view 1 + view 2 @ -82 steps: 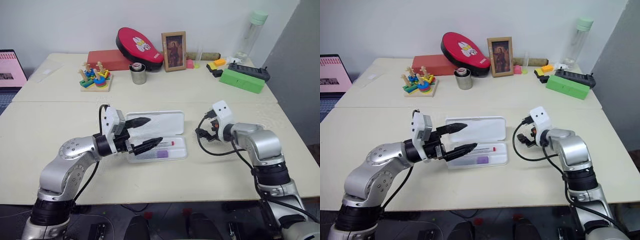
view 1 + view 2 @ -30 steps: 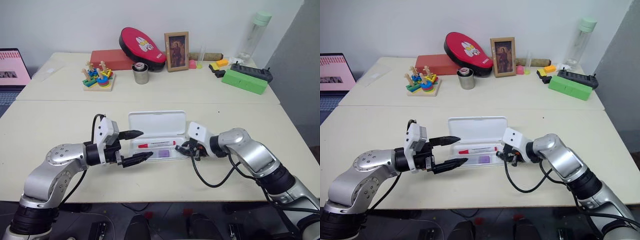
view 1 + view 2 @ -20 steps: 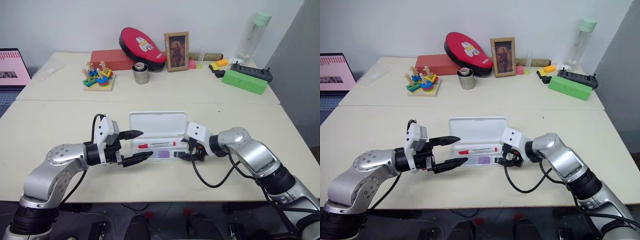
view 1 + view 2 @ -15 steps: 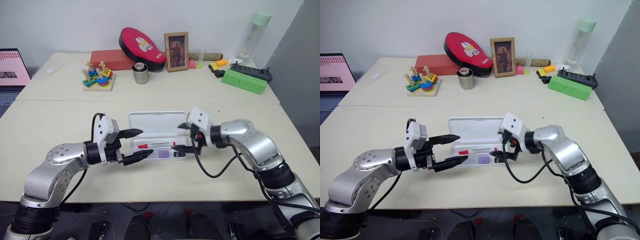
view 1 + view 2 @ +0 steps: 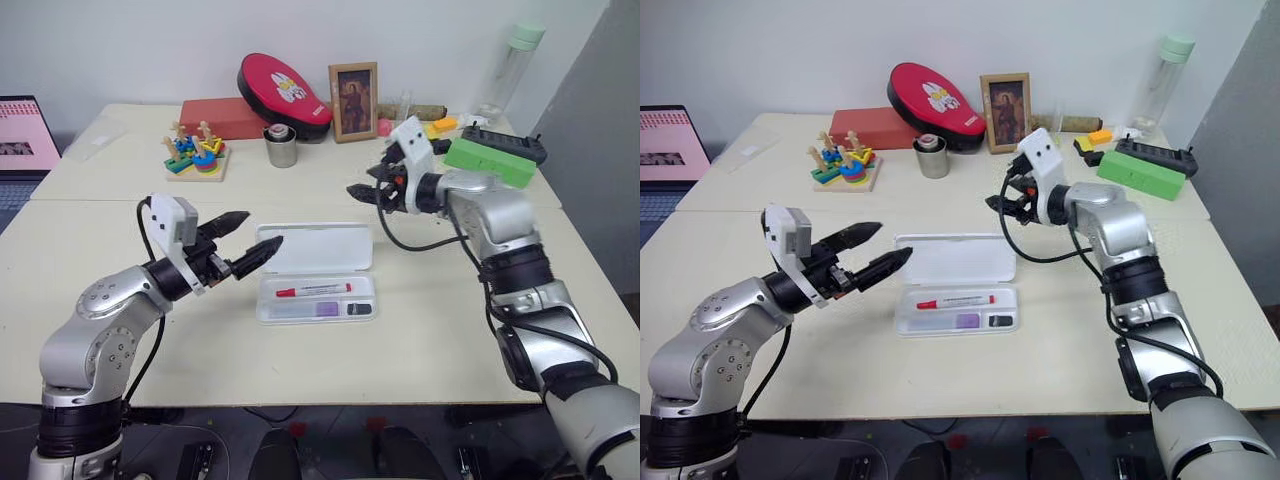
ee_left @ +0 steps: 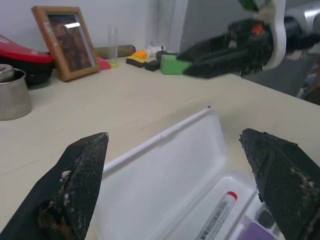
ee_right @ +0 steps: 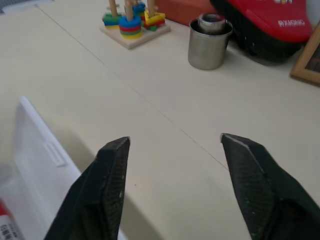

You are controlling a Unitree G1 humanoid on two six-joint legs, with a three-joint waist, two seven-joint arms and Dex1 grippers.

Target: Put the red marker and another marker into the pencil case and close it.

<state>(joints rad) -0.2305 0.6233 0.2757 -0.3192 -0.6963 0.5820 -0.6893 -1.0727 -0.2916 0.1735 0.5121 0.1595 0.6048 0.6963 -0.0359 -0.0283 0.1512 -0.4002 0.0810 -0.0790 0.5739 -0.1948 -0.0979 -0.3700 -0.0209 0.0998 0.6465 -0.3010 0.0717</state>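
I read the loading as done and the closing as the step in hand. The case (image 5: 314,272) lies open in the middle of the near desk (image 5: 450,330), its lid laid flat on the far side of the tray. In the tray I see the red marker (image 5: 313,291) along the far compartment and the purple marker (image 5: 322,309) just near of it; a small black piece (image 5: 360,309) sits to the right of the purple one, though I can't make out what it is.

My left pincer (image 5: 244,244) hangs above the desk just left of the lid, fingers apart and holding nothing, pointing right toward the case. My right pincer (image 5: 366,193) is up over the far desk, beyond the lid's right end and well clear of it; in its wrist view its fingers (image 7: 111,170) stand apart with nothing between them, and the lid's edge shows below.

Next I need to bring a pincer down behind the lid's far edge, get a fingertip under it and swing it over toward me onto the tray. I judge the right pincer is better placed for that, while the left could steady the tray's left end so the light case doesn't slide. The markers seem to lie flat enough not to block the lid.
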